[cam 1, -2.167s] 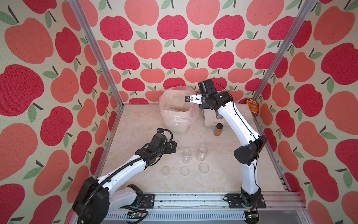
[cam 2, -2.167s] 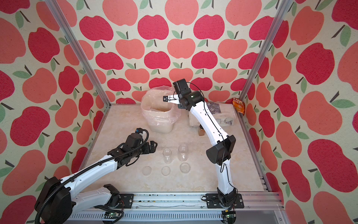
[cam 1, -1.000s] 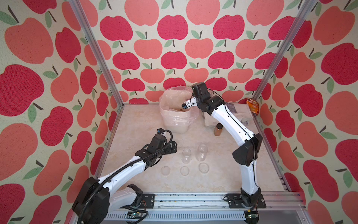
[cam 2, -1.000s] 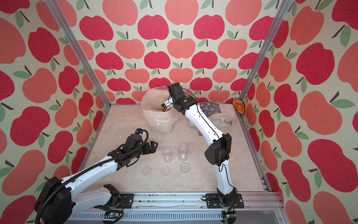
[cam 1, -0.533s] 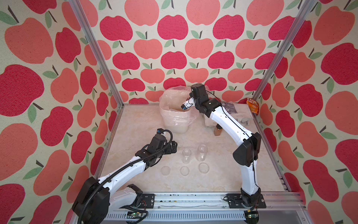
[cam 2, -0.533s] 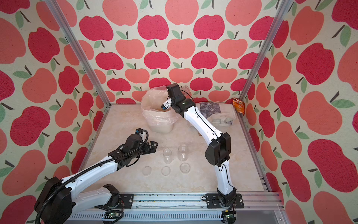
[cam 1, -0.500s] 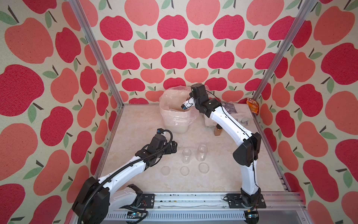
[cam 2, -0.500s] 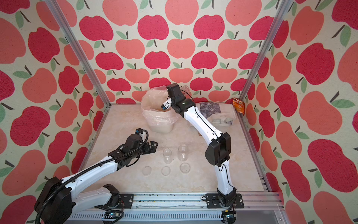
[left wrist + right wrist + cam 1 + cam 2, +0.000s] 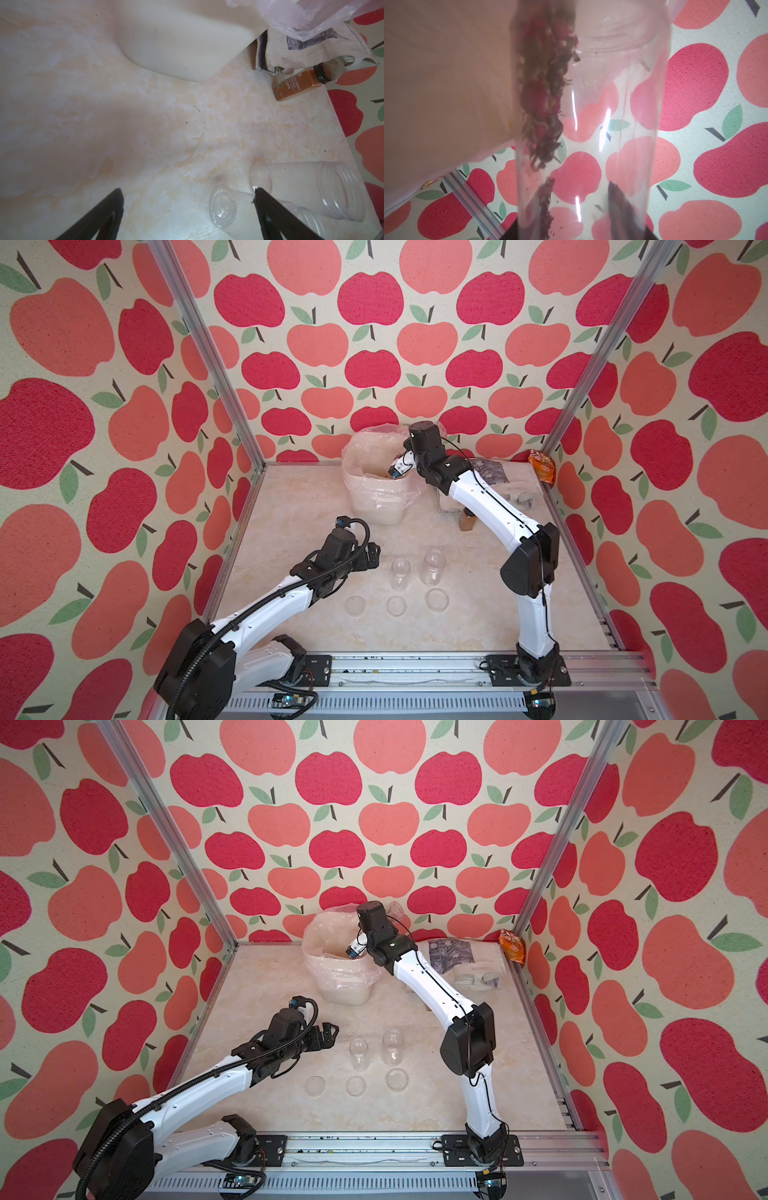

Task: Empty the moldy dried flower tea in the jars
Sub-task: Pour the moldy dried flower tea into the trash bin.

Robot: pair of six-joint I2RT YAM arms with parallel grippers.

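Nearest, the left gripper (image 9: 328, 1031) hangs wide open and empty over the bench (image 9: 291, 497), just beside two upright, lidless jars (image 9: 400, 572), unmoved since earlier; farther back, the right gripper (image 9: 398, 471) clamps the third jar (image 9: 591, 124), tipped into the white bin (image 9: 374, 506), with dried flower tea (image 9: 544, 93) along its wall; two seconds ago it was at the rim.

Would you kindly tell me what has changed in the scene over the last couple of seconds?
The right gripper, shut on a clear jar, moved from above the bin's right rim a little leftward and turned, tipping the jar into its mouth. The tipped jar's dried tea now lies along its wall toward the opening. Nothing was grasped or released. The left gripper stayed open, and the two other jars and three lids did not move.
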